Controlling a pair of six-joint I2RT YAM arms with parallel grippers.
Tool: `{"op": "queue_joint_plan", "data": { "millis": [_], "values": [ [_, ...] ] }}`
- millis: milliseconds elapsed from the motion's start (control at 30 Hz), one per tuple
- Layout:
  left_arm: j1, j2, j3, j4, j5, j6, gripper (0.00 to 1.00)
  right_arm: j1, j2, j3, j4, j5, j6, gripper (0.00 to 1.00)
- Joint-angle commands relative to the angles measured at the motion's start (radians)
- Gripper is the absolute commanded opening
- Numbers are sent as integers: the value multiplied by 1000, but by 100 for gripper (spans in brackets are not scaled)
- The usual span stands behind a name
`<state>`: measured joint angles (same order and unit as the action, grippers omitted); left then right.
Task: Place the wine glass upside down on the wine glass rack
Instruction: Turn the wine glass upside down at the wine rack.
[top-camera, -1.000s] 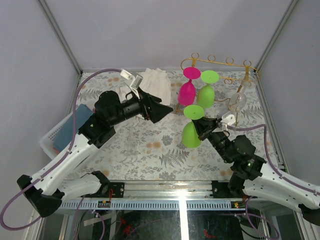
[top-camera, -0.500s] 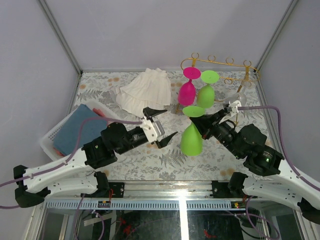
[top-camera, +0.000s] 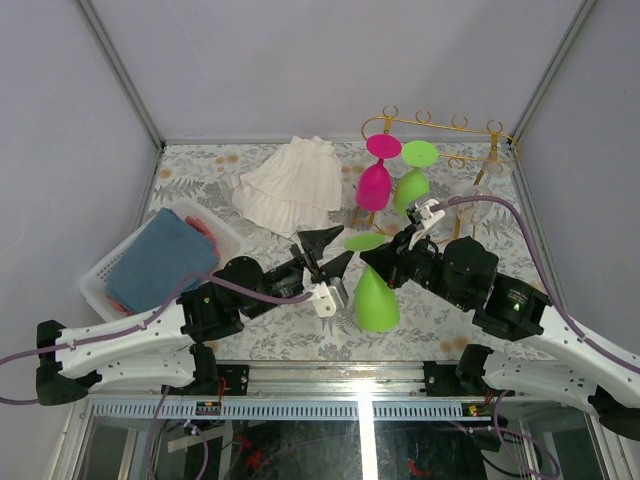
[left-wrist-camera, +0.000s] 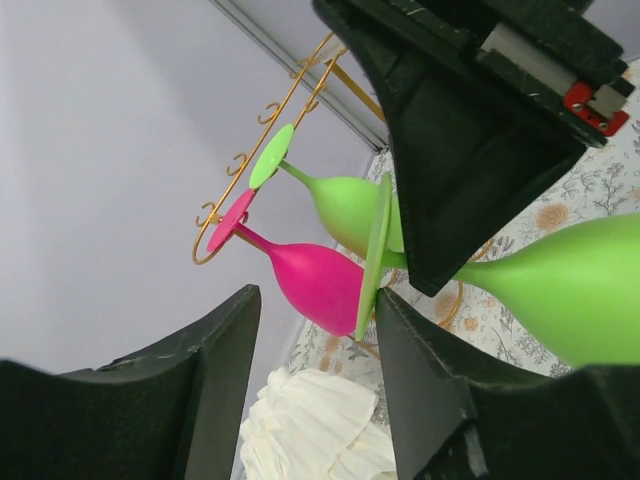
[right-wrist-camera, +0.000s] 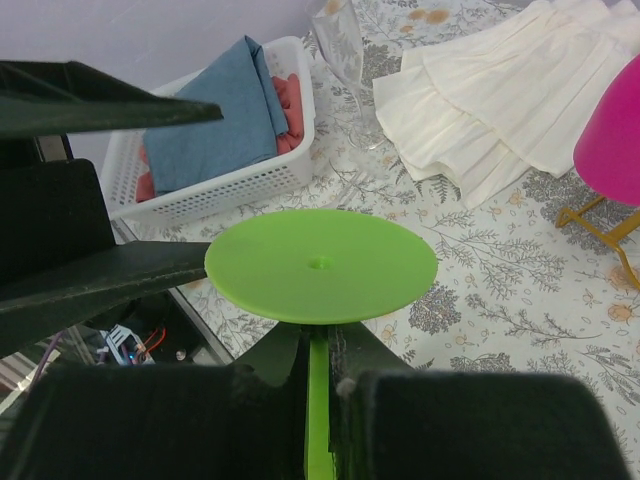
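the right gripper (top-camera: 393, 262) is clenched on the stem of the lime green wine glass (top-camera: 375, 300), held inverted, foot up and bowl down. the left gripper (top-camera: 332, 252) stands partly spread, grasping nothing, its tips just beside that glass's foot. behind them, apart from the held glass, the gold wine glass rack (top-camera: 447, 127) carries a pink glass (top-camera: 373, 186) and a second green glass (top-camera: 410, 190), both upside down.

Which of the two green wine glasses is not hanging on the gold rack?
The nearer green glass: the right gripper holds its stem. The other green glass hangs on the rack beside the pink glass.
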<state>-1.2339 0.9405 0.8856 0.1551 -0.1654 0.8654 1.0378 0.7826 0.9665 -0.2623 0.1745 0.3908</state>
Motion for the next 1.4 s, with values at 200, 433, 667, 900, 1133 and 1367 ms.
{"op": "queue_joint_plan", "data": {
  "millis": [200,433,667,900,1133,1367],
  "values": [
    [-13,27,35,-48,75,47,39,-3,-15,49,21,-62,-4,0],
    [-12,55,62,-67,45,54,17,-4,-31,31,21,-110,-30,1],
    [-13,47,65,-74,28,68,0,-4,-85,-19,11,-31,-40,22],
    [-13,43,69,-81,33,89,0,-3,-115,-61,-23,-22,-24,44],
    [-13,50,72,-87,29,85,0,-4,-82,-118,71,-94,-26,47],
    [-13,54,72,-85,7,87,0,-4,-56,-142,117,-114,-50,31]
  ]
}}
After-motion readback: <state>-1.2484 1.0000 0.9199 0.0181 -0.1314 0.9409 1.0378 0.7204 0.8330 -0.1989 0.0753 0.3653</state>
